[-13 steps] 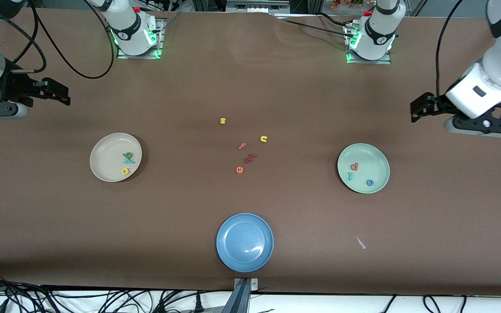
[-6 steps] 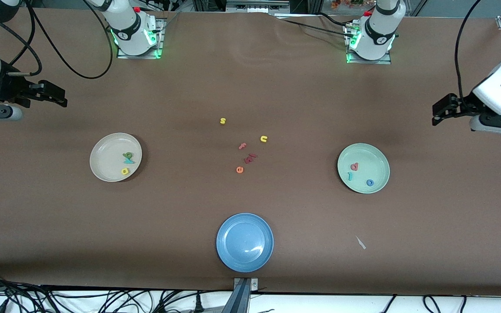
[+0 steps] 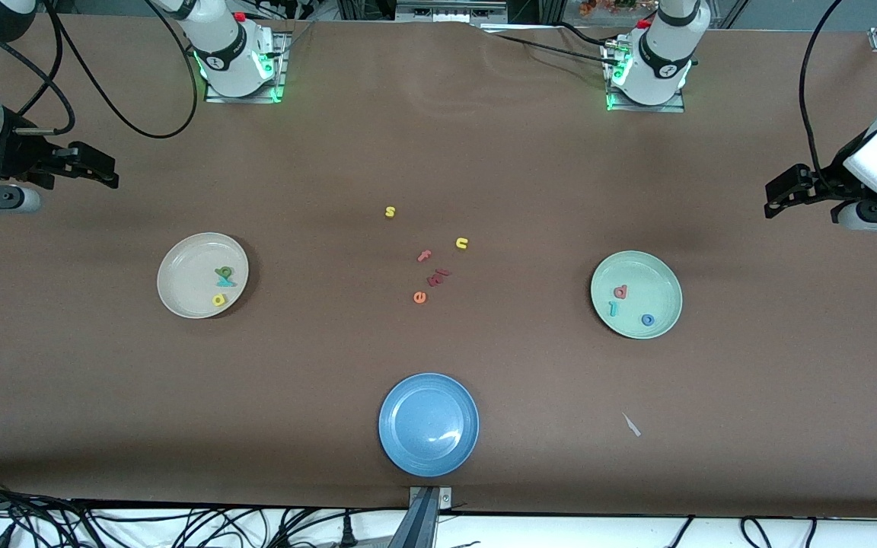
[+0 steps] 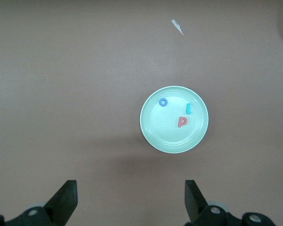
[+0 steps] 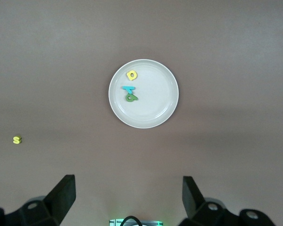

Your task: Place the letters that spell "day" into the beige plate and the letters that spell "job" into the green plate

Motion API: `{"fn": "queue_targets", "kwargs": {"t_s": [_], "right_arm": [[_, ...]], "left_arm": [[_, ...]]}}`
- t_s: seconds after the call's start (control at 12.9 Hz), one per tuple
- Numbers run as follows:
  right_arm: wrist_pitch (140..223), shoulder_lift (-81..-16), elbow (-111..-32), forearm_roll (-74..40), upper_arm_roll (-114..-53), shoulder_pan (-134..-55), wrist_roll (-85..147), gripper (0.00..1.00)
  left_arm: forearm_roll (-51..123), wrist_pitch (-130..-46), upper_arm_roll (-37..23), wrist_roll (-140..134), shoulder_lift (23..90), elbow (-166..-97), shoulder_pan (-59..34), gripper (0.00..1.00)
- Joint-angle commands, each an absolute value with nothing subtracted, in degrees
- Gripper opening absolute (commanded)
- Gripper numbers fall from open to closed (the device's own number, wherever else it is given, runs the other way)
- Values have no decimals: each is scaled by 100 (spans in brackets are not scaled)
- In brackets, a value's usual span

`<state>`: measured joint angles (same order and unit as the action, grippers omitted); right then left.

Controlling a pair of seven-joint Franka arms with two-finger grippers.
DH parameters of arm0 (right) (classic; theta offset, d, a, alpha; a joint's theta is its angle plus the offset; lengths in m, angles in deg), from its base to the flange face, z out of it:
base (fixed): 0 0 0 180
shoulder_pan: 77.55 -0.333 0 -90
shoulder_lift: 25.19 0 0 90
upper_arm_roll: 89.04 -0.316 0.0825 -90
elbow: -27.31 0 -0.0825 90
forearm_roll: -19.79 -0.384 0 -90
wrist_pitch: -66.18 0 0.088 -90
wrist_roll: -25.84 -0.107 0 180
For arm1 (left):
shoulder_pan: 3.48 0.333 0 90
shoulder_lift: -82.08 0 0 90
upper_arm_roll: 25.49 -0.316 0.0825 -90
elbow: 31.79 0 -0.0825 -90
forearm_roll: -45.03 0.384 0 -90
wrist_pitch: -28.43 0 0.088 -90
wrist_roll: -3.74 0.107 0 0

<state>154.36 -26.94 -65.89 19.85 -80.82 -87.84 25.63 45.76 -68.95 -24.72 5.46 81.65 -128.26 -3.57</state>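
On the brown desk (image 3: pixel 438 152), front view: beige plate (image 3: pixel 180 293) toward the right arm's end, holding yellow "d" (image 3: pixel 218 300), green "a" (image 3: pixel 224 271) and teal "y" (image 3: pixel 224 281), the last two touching. Green plate (image 3: pixel 663 278) toward the left arm's end, holding pinkish-red "d" (image 3: pixel 620 291), teal "j" (image 3: pixel 613 308) and blue "o" (image 3: pixel 648 320), each apart. Spare letters (image 3: pixel 431 266) lie mid-desk between the plates; blue plate (image 3: pixel 400 449) sits nearest the camera, empty. Right gripper (image 3: pixel 92 166) and left gripper (image 3: pixel 785 192) hang over bare desk at either end, fingers spread, nothing held; both arms wait.

Left wrist view: green plate (image 4: pixel 153 134) with all three letters flat inside the rim.

Right wrist view: beige plate (image 5: pixel 162 101) with all three inside; yellow "s" (image 5: pixel 17 140) well apart.

Risk, judged: some letters still lie off the plates; any further sweep low over a plate could flick the light foam letters out.
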Motion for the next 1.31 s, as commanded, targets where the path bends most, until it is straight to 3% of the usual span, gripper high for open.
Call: {"fn": "queue_targets", "kwargs": {"t_s": [0.0, 1.24], "right_arm": [[15582, -2695, -6586, 2023, -8166, -8696, 2479, 100], [15539, -2739, -6541, 2014, -8139, -8687, 2513, 100]], "left_arm": [[4468, -6745, -2400, 418, 8225, -12751, -401, 100], [4468, -6631, -2364, 392, 8225, -12733, -401, 100]]}}
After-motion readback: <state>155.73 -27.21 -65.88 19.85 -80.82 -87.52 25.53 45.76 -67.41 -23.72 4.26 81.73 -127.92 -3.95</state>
